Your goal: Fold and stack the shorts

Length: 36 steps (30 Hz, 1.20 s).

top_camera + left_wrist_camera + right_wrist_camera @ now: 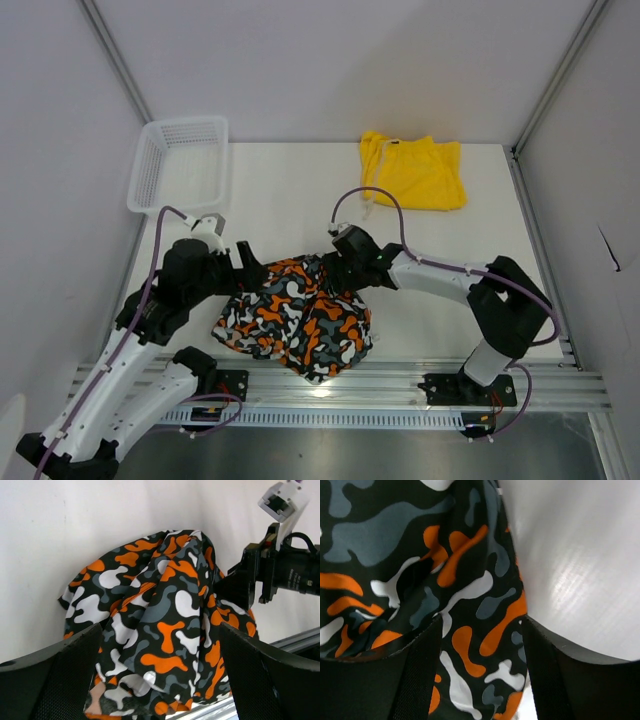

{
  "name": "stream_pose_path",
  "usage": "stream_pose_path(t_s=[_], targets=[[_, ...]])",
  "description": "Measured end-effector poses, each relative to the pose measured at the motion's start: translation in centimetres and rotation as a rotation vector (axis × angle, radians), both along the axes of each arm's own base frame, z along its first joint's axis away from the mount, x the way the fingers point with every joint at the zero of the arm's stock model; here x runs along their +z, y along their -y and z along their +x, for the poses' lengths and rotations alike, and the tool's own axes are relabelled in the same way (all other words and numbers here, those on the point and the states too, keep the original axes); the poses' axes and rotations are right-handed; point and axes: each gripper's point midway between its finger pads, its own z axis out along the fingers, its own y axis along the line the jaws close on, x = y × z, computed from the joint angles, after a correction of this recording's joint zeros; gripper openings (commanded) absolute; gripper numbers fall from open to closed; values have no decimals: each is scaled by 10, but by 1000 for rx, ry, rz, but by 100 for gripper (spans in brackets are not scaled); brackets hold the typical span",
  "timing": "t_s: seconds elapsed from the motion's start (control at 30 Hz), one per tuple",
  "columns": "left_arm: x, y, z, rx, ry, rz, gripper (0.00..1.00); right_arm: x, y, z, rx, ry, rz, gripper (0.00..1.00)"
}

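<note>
The patterned shorts [295,320] lie crumpled in a heap at the near middle of the table, bunched up at the far edge. My left gripper [245,265] is at the heap's far left edge; in the left wrist view [160,680] its jaws stand wide apart with the fabric [170,610] lying on the table below them. My right gripper [335,268] is at the far right edge of the heap; in the right wrist view [480,670] its jaws straddle a fold of the cloth [470,605] without closing on it. The yellow shorts [415,172] lie folded at the far right, drawstring trailing left.
A white mesh basket [180,165] stands at the far left corner. A metal rail [400,385] runs along the near table edge. Walls close in left and right. The right arm [280,575] shows in the left wrist view.
</note>
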Motion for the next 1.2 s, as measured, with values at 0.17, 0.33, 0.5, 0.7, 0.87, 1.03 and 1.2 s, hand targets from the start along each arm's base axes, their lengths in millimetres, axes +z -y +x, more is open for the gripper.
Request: stream_pose_path(t_s=[0.17,0.33,0.5,0.7,0.87,1.03,1.2], targets=[[13,-11,4,13,18,77,99,-14,-11,3,-12,-20,0,66],[17,-13,10,-6,56,118,99,-10,-15,9,-62,-1,26,67],[9,-15,17,-1,73,145,99,9,-16,1,-94,40,116,73],[3,-16,22,9,77,161,99,42,-24,4,-114,95,232,74],[2,-19,22,22,83,167,99,30,-29,7,-146,67,220,70],[7,-23,22,42,107,166,99,4,-37,18,-212,35,125,58],[11,-26,22,58,127,166,99,-8,-44,18,-240,26,61,0]])
